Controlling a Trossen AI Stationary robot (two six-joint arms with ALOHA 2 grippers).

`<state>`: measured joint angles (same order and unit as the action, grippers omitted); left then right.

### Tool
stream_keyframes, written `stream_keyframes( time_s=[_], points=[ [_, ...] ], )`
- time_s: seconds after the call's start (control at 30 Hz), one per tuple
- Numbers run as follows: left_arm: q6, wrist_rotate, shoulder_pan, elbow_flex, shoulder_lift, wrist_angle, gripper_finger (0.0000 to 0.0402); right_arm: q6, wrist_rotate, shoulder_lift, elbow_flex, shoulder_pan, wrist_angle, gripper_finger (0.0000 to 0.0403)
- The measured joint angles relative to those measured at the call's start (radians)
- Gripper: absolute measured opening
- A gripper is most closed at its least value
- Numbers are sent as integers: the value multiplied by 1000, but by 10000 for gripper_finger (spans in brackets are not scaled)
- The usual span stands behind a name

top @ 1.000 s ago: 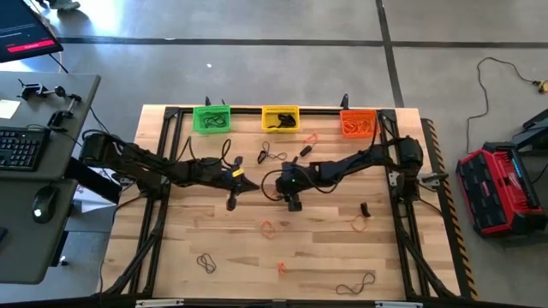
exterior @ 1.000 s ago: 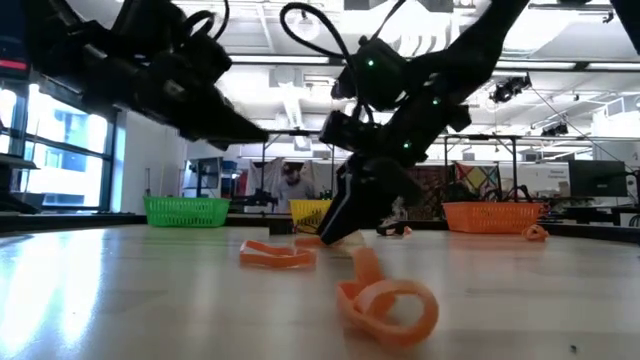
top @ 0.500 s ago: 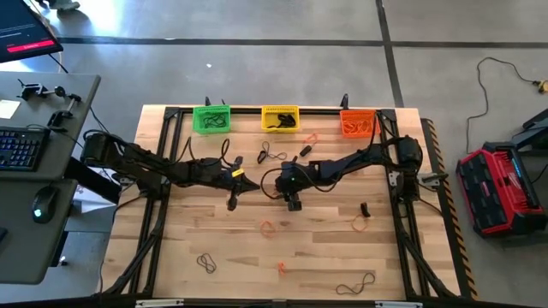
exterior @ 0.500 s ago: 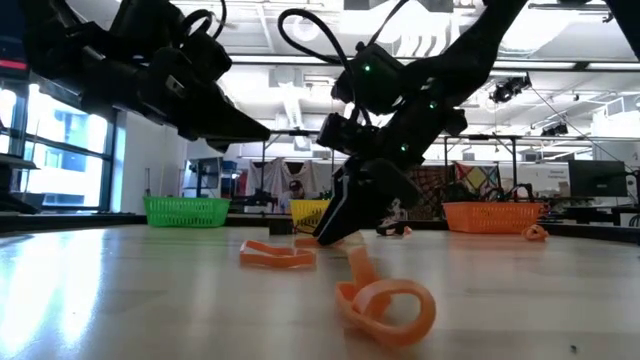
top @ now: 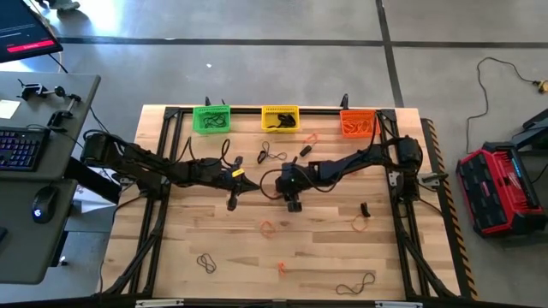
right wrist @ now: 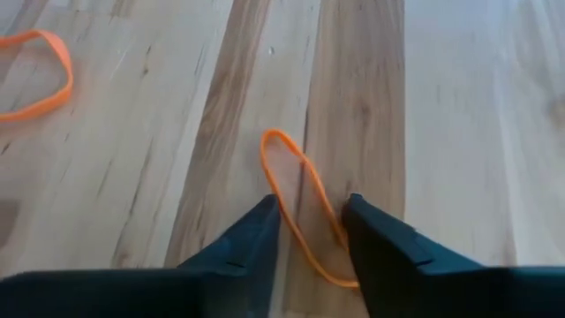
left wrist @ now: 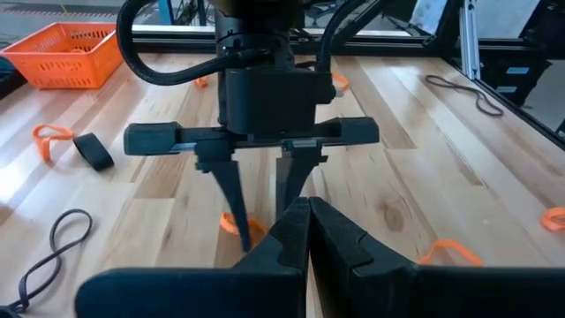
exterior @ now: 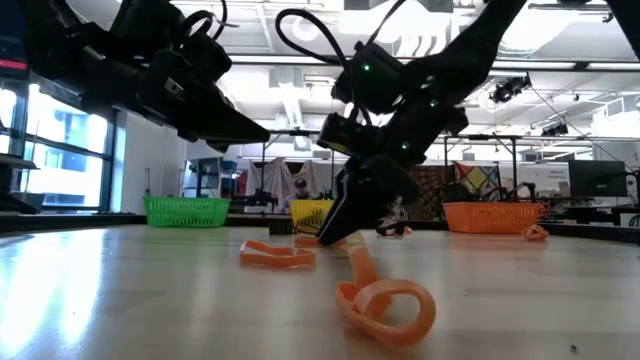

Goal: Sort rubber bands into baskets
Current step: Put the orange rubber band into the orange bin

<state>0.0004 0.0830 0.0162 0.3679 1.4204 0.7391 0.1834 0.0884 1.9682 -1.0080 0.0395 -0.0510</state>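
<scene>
An orange rubber band (right wrist: pixel 300 203) lies flat on the wooden table near its middle. My right gripper (right wrist: pixel 309 238) slants down over it, open, with one finger on each side of the band's near end; the left wrist view shows it (left wrist: pixel 260 221) from the front. My left gripper (left wrist: pixel 307 212) hangs shut and empty above the table, facing the right gripper from the left. The green (top: pixel 211 118), yellow (top: pixel 280 117) and orange (top: pixel 358 123) baskets stand in a row along the far edge, each with bands inside. My right gripper straddles the band's near end (right wrist: pixel 328 231), slanting down from the table's right. The band lies flat on the wood between the fingers. I cannot tell whether the fingers touch it.
Other bands lie scattered: orange ones (top: pixel 267 227) (top: pixel 360 224), dark loops (top: pixel 205 263) (top: pixel 355 282) (top: pixel 272 155), and an orange one close to the low camera (exterior: pixel 385 305). Black frame rails (top: pixel 163 171) run along the table's sides.
</scene>
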Motion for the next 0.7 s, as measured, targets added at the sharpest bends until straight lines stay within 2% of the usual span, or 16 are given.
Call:
stream_keyframes(
  time_s=[0.2,0.27,0.57,0.7],
  points=[
    [-7,0,0,0,0,0,0,9,11,0,0,-1,10,24],
    [-7,-1,0,0,0,0,0,9,10,0,0,-3,11,7],
    [12,0,0,0,0,-1,0,-18,-21,-4,-53,-23,91,2],
    [23,0,0,0,0,-1,0,-26,-28,-49,-75,-28,197,0]
  ],
)
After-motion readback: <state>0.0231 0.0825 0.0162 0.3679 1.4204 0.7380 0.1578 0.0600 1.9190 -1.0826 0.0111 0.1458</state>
